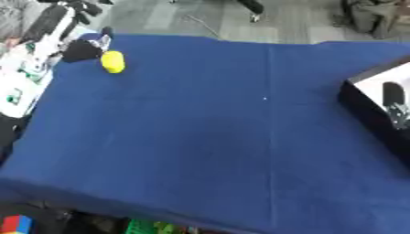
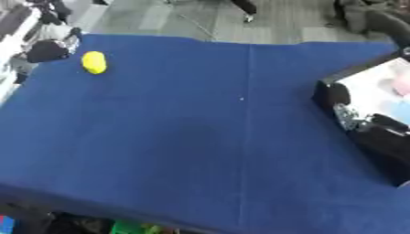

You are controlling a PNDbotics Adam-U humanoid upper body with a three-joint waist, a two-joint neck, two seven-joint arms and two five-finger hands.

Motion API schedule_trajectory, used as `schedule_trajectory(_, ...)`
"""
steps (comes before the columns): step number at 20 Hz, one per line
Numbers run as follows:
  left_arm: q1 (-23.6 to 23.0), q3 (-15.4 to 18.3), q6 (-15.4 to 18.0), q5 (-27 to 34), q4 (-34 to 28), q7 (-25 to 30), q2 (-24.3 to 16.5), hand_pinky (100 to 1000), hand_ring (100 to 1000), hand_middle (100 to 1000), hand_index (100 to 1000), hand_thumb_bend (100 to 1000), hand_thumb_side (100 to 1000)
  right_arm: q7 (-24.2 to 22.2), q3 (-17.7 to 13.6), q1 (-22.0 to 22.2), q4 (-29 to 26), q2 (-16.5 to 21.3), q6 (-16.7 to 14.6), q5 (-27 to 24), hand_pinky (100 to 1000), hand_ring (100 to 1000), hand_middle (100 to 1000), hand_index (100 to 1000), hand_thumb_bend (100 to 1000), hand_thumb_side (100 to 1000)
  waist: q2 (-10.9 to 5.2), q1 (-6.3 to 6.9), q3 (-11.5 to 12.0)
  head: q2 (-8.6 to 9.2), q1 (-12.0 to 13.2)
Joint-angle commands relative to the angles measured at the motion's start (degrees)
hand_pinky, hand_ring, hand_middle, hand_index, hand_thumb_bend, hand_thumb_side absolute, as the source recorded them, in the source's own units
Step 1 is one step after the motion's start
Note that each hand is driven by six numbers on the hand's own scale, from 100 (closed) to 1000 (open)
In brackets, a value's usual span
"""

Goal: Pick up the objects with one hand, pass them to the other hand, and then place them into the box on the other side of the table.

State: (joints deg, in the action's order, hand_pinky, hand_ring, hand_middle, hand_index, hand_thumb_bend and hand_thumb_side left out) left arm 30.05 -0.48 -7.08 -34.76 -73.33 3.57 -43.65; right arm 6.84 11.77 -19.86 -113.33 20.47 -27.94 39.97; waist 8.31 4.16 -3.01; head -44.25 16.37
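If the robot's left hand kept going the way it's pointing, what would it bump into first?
Probably nothing on the table. The left hand sits at the far left of the blue table, well above the yellow object. Its exact pointing direction is hard to tell, so that's a guess.

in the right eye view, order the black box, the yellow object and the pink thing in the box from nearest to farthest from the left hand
1. Yellow object: on the blue cloth well below the left hand, far left corner.
2. Black box: across the table at the right edge.
3. Pink thing: inside the box, farther right.
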Motion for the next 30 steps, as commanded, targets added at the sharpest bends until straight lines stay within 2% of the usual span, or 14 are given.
schedule_trajectory(1, 4.2, 0.2, 0.1, -7.9, 11.0, 0.3, -3.7, 783, 726, 740, 821, 389, 375, -1.1, 1.4, 0.4, -1.3, -2.1, -1.4, -0.8, 832, 823, 859, 966, 100, 160, -0.2, -0.12, -0.9, 0.13, 2.3)
schedule_trajectory(2, 5.4, 0.6, 0.1, -10.4, 14.3, -0.4, -4.0, 781, 726, 738, 815, 428, 302, -1.4, 1.8, 0.8, -1.3, -2.7, -1.7, -0.9, 832, 823, 859, 967, 100, 165, 0.15, -0.15, -1.6, 0.13, 2.9)
schedule_trajectory(4, 7.0, 1.2, 0.4, -14.4, 19.3, -2.0, -4.4, 779, 728, 737, 810, 480, 221, -2.0, 2.5, 1.4, -1.3, -3.7, -2.4, -0.8, 831, 821, 858, 968, 100, 165, 0.92, -0.14, -2.7, 0.13, 3.7)
schedule_trajectory(6, 7.8, 1.9, 0.6, -17.0, 22.2, -3.4, -5.0, 777, 728, 734, 802, 505, 198, -2.2, 3.1, 1.6, -1.3, -4.2, -3.0, -0.7, 830, 819, 856, 969, 100, 165, 1.75, -0.11, -3.7, 0.13, 4.3)
schedule_trajectory(13, 7.9, 3.6, -0.3, -19.8, 23.7, -7.5, -6.3, 763, 696, 691, 756, 508, 205, -2.0, 4.5, 2.2, -1.3, -5.0, -4.5, -0.2, 827, 813, 850, 973, 100, 176, 5.21, 0.21, -5.9, 0.13, 5.2)
schedule_trajectory(18, 8.0, 4.0, -2.3, -20.2, 23.6, -11.0, -6.6, 759, 695, 693, 760, 522, 202, -0.9, 4.3, 2.6, -1.3, -4.9, -4.7, 0.5, 826, 811, 848, 975, 100, 183, 7.08, 0.53, -7.5, 0.13, 5.6)
schedule_trajectory(23, 8.0, 4.4, -5.6, -21.4, 24.0, -14.2, -6.6, 758, 701, 707, 773, 529, 209, 0.0, 4.3, 2.9, -1.3, -5.0, -4.9, 1.0, 825, 809, 846, 978, 100, 192, 8.71, 0.76, -9.0, 0.13, 6.5)
schedule_trajectory(30, 7.4, 5.0, -11.1, -23.5, 25.6, -16.1, -6.9, 743, 681, 686, 759, 494, 221, 1.0, 3.9, 3.6, -1.3, -5.1, -4.8, 1.7, 826, 809, 846, 983, 100, 207, 10.47, 0.91, -10.2, 0.13, 7.1)
